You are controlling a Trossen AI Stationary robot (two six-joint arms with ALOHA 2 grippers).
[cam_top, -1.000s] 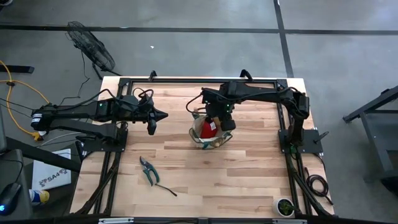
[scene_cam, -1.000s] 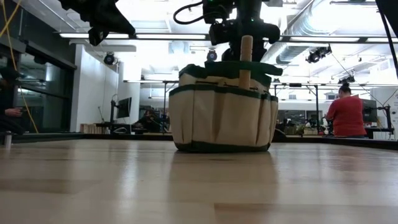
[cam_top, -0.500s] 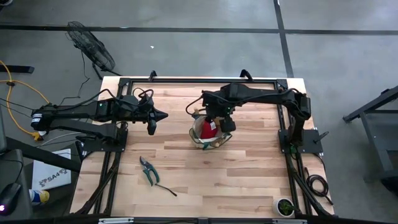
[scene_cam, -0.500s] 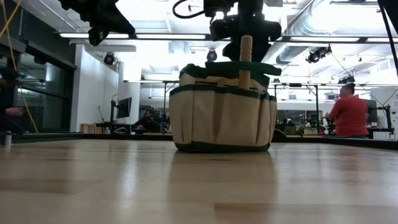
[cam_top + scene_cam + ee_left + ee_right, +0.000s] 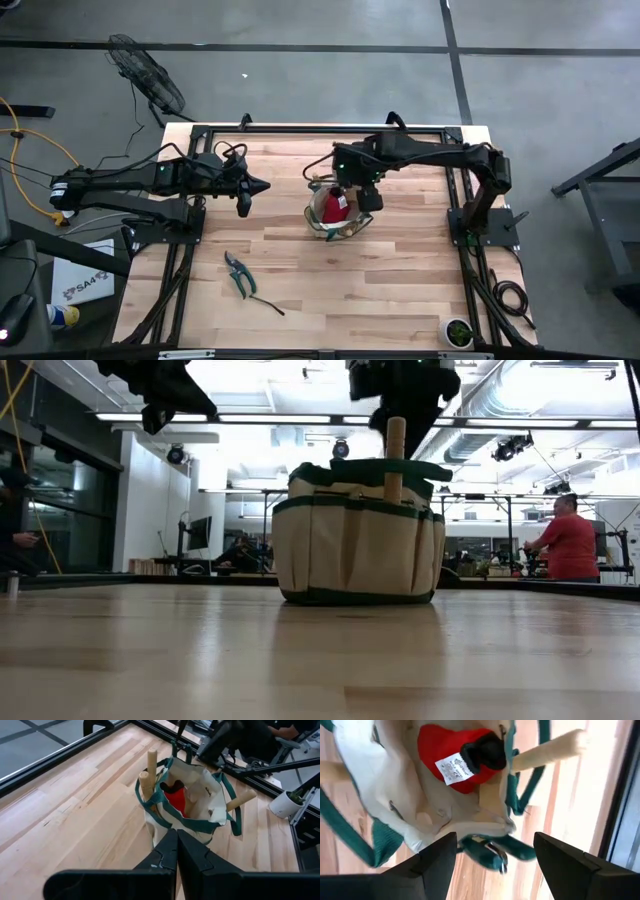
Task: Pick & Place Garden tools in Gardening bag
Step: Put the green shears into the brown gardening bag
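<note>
On the near left part of the bench (image 5: 300, 290), the pruning shears (image 5: 238, 273) are seen lying flat, with a thin dark tool (image 5: 268, 305) just beside their near end. Their long axis runs from far-left to near-right. They lie to the near side of the left gripper (image 5: 244, 206), which is clenched and empty and hangs above the bench. By judgement this arm is the nearer one, so the coming move is a descent toward the near side. Farther on, at the middle, the gardening bag (image 5: 335, 214) stands upright, with the red glove (image 5: 451, 757) and wooden handles (image 5: 148, 767) inside. Over the bag the right gripper (image 5: 495, 851) hangs released, holding nothing.
</note>
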